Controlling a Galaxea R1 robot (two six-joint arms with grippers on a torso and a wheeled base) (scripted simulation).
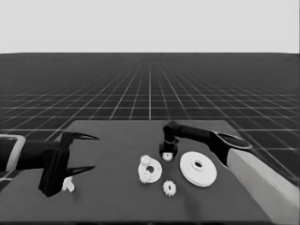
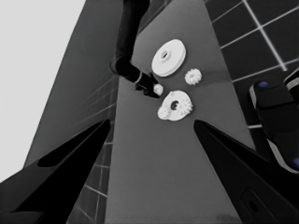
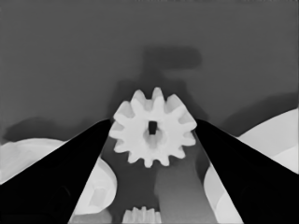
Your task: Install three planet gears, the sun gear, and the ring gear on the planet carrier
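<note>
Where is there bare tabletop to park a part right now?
Bare: the strip between the idle left gripper and the smaller white round part, and the table's far side. Crowded: mid-table, where the right gripper grips a small white toothed gear beside the larger white round part and a loose gear.

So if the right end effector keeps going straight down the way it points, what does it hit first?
The right end effector has a gear between its fingers, which appear closed on it. Going straight on, the gear would probably meet the table first, between the smaller round part and the larger one.
</note>
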